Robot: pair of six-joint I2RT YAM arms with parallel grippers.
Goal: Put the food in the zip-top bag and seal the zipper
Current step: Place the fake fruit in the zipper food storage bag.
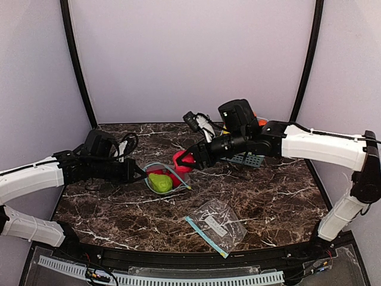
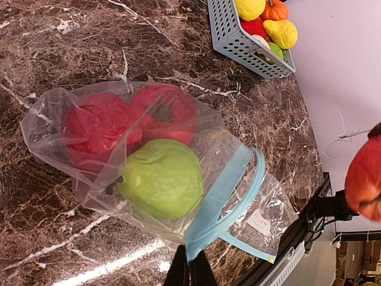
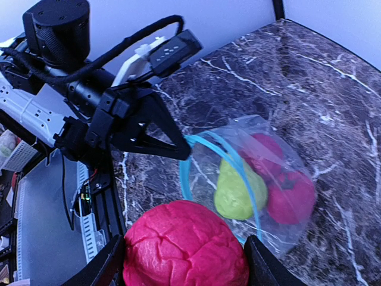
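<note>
so left gripper (image 2: 190, 271) is clamped on the bag (image 2: 265, 205) rim on the desk (image 1: 268, 196). right gripper (image 1: 191, 158) grips a red fruit (image 3: 184, 244) near the mouth. I'd centre it over the opening and release low.

A robot test cell in a lab: plain lavender walls (image 1: 190, 59) box in a marble-patterned counter (image 1: 268, 202), white robot arms (image 1: 324, 146) are mounted beside it, and slotted cable ducting (image 1: 178, 279) lines its near edge.

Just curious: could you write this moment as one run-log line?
left gripper: shut on blue zipper rim of clear zip-top bag | right gripper: holding wrinkled red toy fruit near bag mouth | bag: unsealed
</note>
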